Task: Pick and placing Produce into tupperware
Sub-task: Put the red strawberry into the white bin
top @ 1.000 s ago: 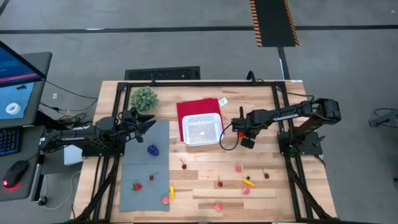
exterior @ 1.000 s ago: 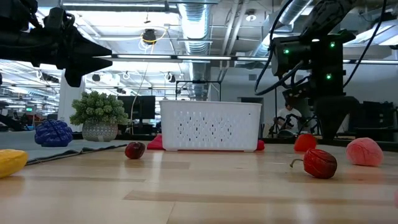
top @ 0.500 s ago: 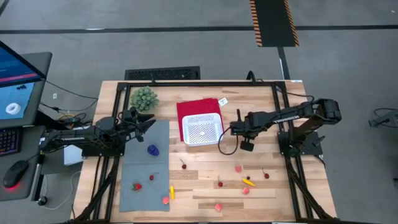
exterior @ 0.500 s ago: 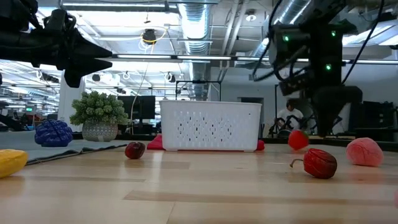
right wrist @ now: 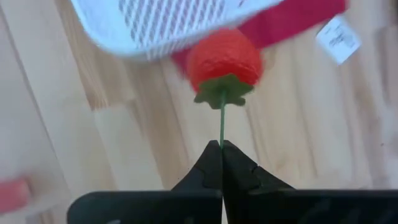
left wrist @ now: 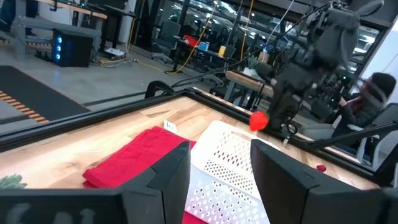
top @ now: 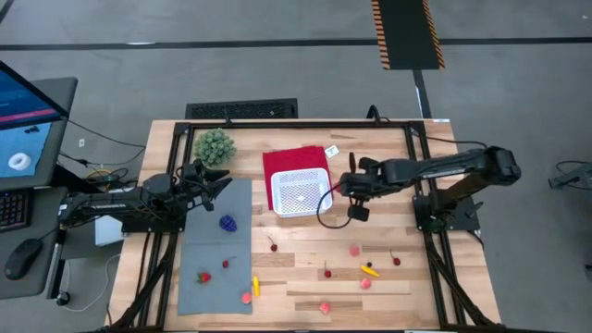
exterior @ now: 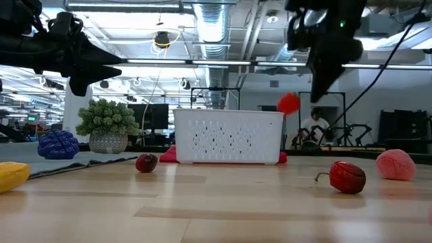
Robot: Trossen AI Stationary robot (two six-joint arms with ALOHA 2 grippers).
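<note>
Wooden table carries the white tupperware on a red cloth. Right gripper, jaws pinched shut on the green stem of a red strawberry, holds it raised just beside the tupperware's right rim. Left gripper, fingers partly apart and holding nothing, hovers left of the tupperware, near the green plant.

The white basket is blurred and cut off in the right wrist view; produce along the worktop's front edge is too small to identify.
</note>
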